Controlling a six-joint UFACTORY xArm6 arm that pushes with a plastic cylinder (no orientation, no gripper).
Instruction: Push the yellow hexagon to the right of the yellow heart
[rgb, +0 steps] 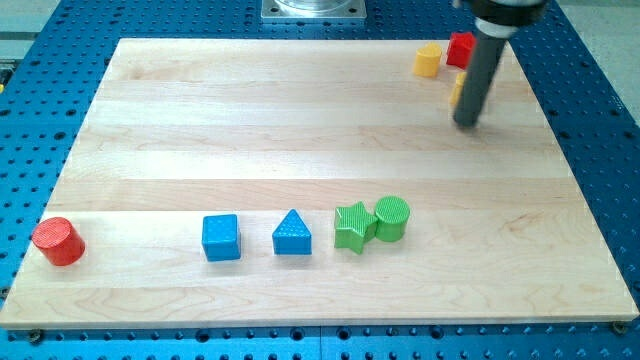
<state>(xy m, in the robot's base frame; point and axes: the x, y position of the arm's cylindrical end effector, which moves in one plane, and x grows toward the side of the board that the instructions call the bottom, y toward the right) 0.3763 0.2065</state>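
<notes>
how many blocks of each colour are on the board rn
red: 2, a cylinder at the view's left and a block at the top right
blue: 2, a cube and a triangle
green: 2, a star and a cylinder
yellow: 2, one beside the red block, one mostly hidden behind the rod above my tip
total: 8

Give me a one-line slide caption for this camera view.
My tip sits at the board's upper right beside a partly hidden yellow block, near the yellow heart and a red block.
</notes>
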